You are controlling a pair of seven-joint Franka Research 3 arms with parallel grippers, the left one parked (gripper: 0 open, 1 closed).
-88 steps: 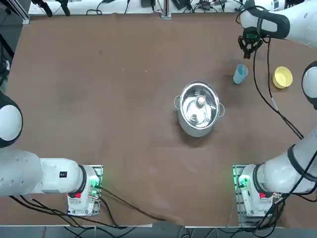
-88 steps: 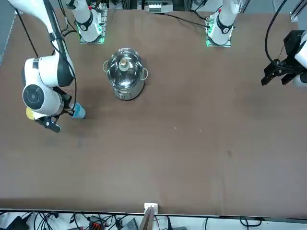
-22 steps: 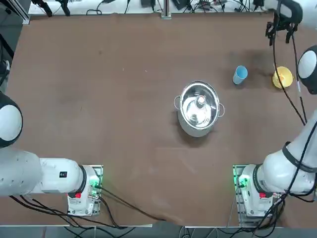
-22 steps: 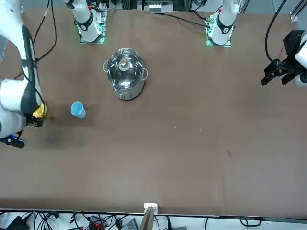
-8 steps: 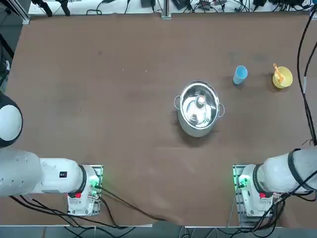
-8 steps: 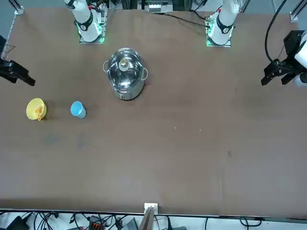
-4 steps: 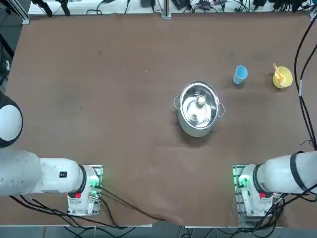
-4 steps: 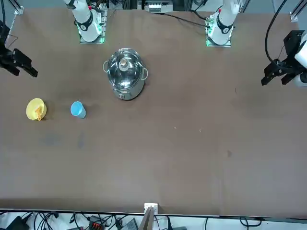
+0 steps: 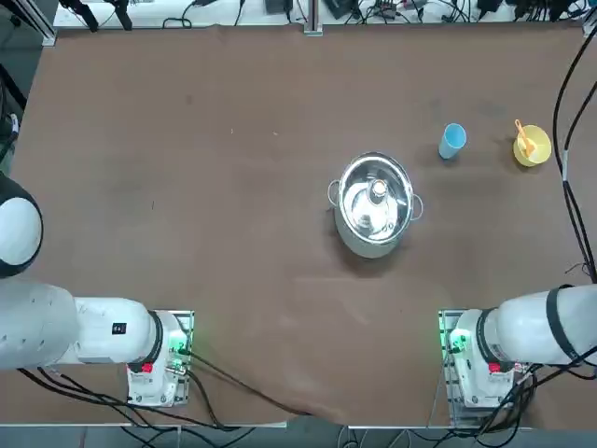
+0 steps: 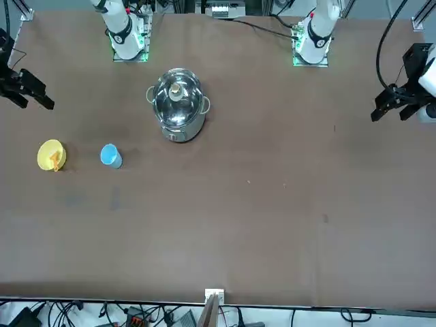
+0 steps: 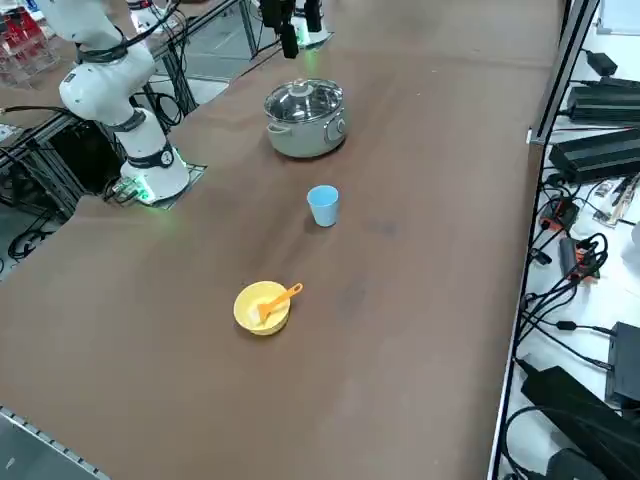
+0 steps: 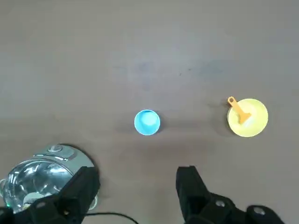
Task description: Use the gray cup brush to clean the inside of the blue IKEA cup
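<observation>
Brush: orange (image 11: 290,293), slender, the handle ending in a small round hole and widening toward a head with a pale patch; it leans at a slant, head down in the bowl, handle resting across the rim with its tip sticking out.
Bowl: yellow (image 11: 245,296), round, upright on the counter (image 9: 233,233), holding the brush.
Cup: light blue (image 11: 323,205), plain, round-mouthed, no handle — standing upright near the bowl, apart from it, on the side toward the pot.
Pot: silvery gray (image 9: 374,210), with a shiny clear lid on and a loop handle at each side; nearer the arm bases than the cup and bowl, well apart from the bowl.
Right end effector (image 12: 137,186): black, raised above the counter, fingers wide open with nothing held — at the left edge of the front view, clear of brush, bowl and cup.
Cables: black (image 9: 576,224), hanging along the right side of the top view, beyond the bowl.
</observation>
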